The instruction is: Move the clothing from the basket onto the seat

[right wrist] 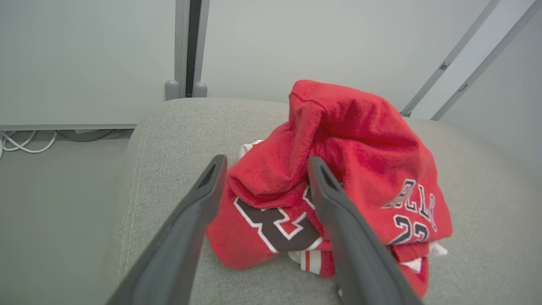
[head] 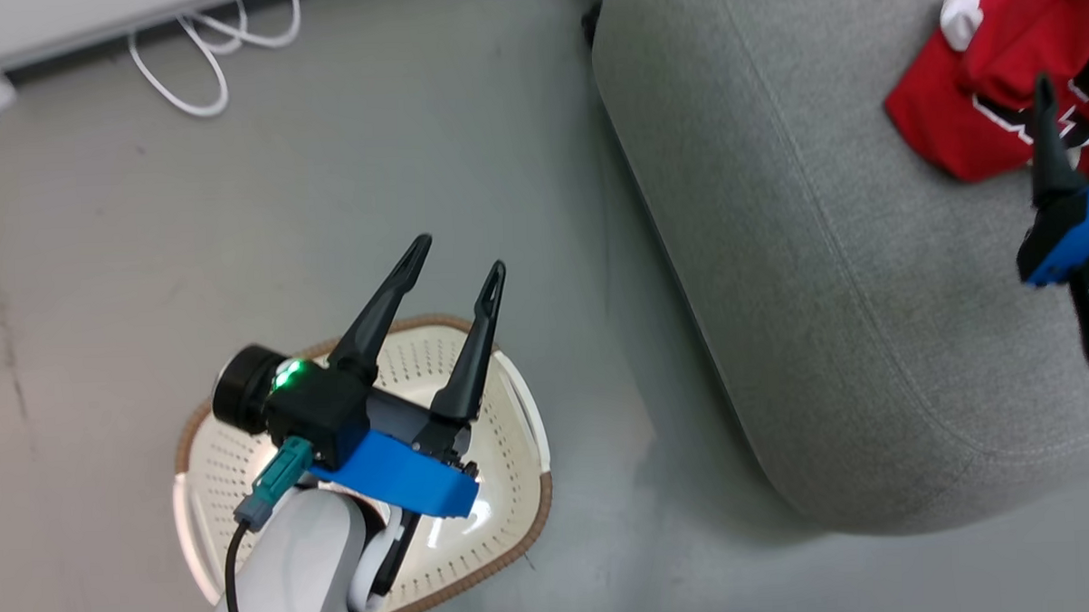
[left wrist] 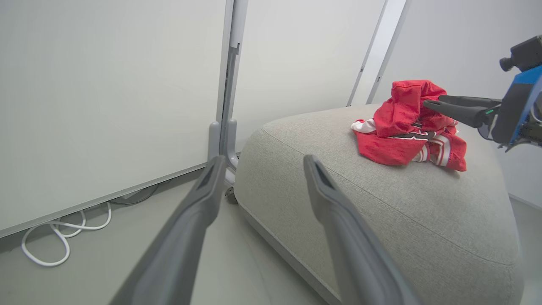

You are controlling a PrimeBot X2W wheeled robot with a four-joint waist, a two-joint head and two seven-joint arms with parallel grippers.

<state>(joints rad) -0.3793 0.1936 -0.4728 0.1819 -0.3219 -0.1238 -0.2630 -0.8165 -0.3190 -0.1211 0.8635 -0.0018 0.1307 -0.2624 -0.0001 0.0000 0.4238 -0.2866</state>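
Note:
The red clothing (head: pixel 999 82) lies heaped on the grey seat (head: pixel 824 269) near its far right side, a jersey with black-and-white lettering (right wrist: pixel 360 186) on top. My right gripper (right wrist: pixel 264 163) hovers open just above the heap (left wrist: pixel 406 123), nothing between its fingers. The cream basket (head: pixel 503 416) with its brown rim stands on the floor at the lower left, no garment visible inside. Above it my left gripper (head: pixel 457 255) hangs open and holds nothing; its fingers (left wrist: pixel 338 220) point toward the seat's near edge.
A white cable (head: pixel 201 55) loops on the grey floor beside a white wall panel (left wrist: pixel 106 93) at the far left. A strip of bare floor (head: pixel 598 277) separates basket and seat. The seat's front half (left wrist: pixel 423 220) is bare fabric.

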